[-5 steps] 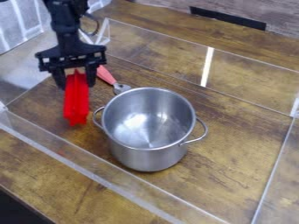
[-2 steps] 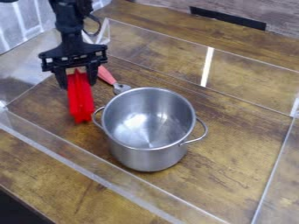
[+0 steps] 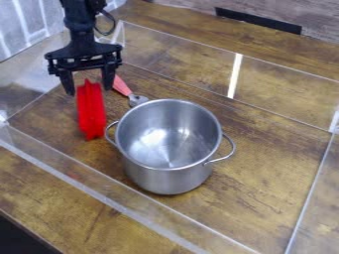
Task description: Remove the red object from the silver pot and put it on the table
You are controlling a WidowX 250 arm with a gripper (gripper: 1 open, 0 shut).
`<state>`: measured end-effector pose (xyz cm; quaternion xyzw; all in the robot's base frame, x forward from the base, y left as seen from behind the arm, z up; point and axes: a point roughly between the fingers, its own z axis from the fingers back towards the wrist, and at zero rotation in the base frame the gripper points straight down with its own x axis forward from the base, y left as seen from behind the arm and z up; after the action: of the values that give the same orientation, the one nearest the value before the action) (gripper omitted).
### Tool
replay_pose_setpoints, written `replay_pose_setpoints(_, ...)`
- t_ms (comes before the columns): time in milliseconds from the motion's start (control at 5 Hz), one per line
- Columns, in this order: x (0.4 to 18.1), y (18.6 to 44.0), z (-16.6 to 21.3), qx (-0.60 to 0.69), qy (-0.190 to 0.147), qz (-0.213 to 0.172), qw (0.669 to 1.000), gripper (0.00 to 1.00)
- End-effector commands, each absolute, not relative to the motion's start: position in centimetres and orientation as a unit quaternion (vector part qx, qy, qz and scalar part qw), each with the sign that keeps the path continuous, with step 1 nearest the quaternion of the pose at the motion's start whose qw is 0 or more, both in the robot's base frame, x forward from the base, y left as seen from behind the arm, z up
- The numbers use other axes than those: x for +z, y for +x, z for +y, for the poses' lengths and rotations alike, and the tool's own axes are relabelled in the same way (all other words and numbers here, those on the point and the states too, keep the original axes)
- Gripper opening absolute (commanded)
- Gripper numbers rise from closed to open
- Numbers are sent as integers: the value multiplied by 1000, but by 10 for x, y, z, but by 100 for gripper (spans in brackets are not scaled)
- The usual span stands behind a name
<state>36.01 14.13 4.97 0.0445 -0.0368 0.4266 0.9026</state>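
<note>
The red object (image 3: 90, 111) is a ridged red block resting on the table (image 3: 265, 149), just left of the silver pot (image 3: 169, 144). It is outside the pot, with its far end under the gripper. My gripper (image 3: 87, 81) points straight down over that far end. Its fingers (image 3: 65, 83) stand apart on either side of the block's top, and the jaws look open. The pot is upright and its shiny inside shows nothing in it.
A slim spoon with a salmon-pink handle (image 3: 123, 89) lies behind the pot, close to the gripper's right finger. Clear acrylic walls (image 3: 236, 74) ring the tabletop; the left wall runs close beside the red block.
The gripper drifted a little towards the back with the red block under it. Its fingers, shut on the block before, now stand apart, and the block rests on the table.
</note>
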Motion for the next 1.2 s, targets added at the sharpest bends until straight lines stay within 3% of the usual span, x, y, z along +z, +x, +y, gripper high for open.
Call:
replay_pose_setpoints(0, 78, 367, 159, 407, 44, -73, 910, 100)
replay_pose_setpoints(200, 98, 369, 164, 377, 37, -78, 922, 100)
replay_pose_setpoints(400, 125, 368, 166, 375, 27, -85, 923, 0)
replay_pose_setpoints(600, 142, 367, 168, 372, 22, -92, 923, 100)
replay_pose_setpoints(1000, 167, 361, 151, 336, 7, -101, 936, 100)
